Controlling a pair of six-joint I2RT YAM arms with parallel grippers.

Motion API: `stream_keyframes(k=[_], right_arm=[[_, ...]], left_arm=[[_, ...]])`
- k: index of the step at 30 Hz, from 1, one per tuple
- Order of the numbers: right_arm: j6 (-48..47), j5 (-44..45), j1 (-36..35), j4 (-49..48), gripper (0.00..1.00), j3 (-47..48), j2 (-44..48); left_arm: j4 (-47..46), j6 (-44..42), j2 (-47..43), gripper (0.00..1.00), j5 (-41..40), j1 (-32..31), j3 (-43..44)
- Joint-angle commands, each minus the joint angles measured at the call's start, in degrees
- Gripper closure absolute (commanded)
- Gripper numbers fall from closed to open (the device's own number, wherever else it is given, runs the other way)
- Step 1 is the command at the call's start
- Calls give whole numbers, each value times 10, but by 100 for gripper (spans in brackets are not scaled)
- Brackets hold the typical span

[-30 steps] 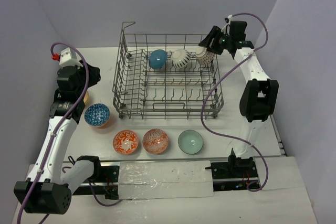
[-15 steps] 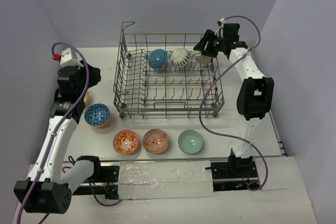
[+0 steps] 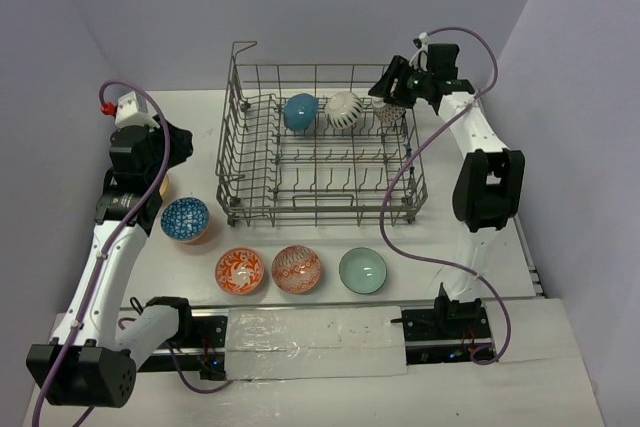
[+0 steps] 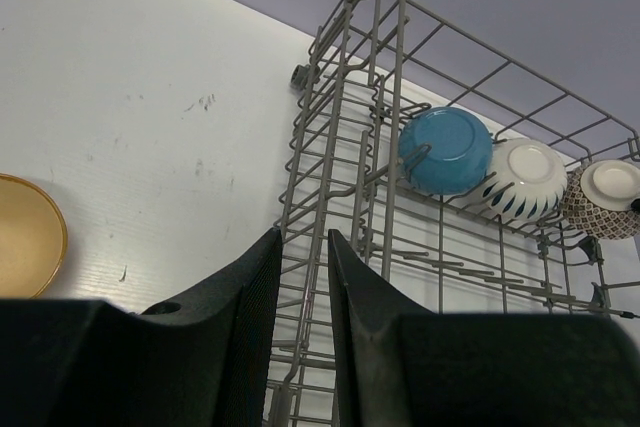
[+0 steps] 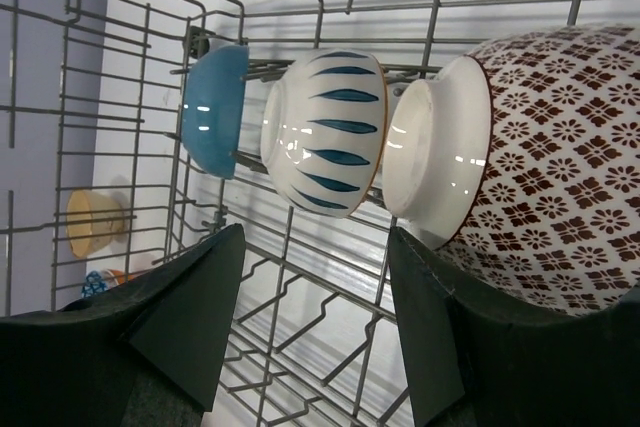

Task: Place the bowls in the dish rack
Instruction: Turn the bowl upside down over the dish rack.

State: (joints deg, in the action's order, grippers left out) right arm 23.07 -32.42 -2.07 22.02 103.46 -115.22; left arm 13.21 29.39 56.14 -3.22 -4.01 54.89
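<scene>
The grey wire dish rack [image 3: 250,162] stands mid-table with three bowls on edge along its back row: teal-blue [image 3: 300,112], white striped [image 3: 345,110] and brown patterned [image 3: 388,113]. My right gripper [image 3: 390,87] hovers open over the rack's back right corner. Nothing is between its fingers, and the brown patterned bowl [image 5: 530,157] lies against the right finger's side. My left gripper [image 3: 186,143] is left of the rack, with its jaws a narrow gap apart and empty. On the table lie a blue-white bowl [image 3: 185,219], two orange-red bowls [image 3: 240,270] [image 3: 297,269], a pale green bowl [image 3: 362,270] and a tan bowl [image 4: 25,237].
The rack's front rows of tines [image 3: 320,182] hold nothing. Its tall left mesh wall [image 4: 335,147] is straight ahead of the left fingers. A purple cable [image 3: 400,207] hangs from the right arm past the rack's right front corner. Side walls close in the table.
The right gripper has shifted slightly left and toward the front above the brown patterned bowl, which stays in the rack. The left arm has not moved.
</scene>
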Motion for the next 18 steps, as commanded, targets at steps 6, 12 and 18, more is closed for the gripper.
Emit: stream_keyframes(k=[6, 12, 18], right_arm=[[-11, -9, 5, -30, 33, 10, 59], [-16, -9, 6, -28, 33, 10, 59], [-22, -4, 7, -26, 33, 4, 57]], left_arm=[[6, -5, 36, 70, 27, -9, 33], [22, -12, 62, 71, 28, -21, 43], [4, -9, 47, 72, 47, -25, 32]])
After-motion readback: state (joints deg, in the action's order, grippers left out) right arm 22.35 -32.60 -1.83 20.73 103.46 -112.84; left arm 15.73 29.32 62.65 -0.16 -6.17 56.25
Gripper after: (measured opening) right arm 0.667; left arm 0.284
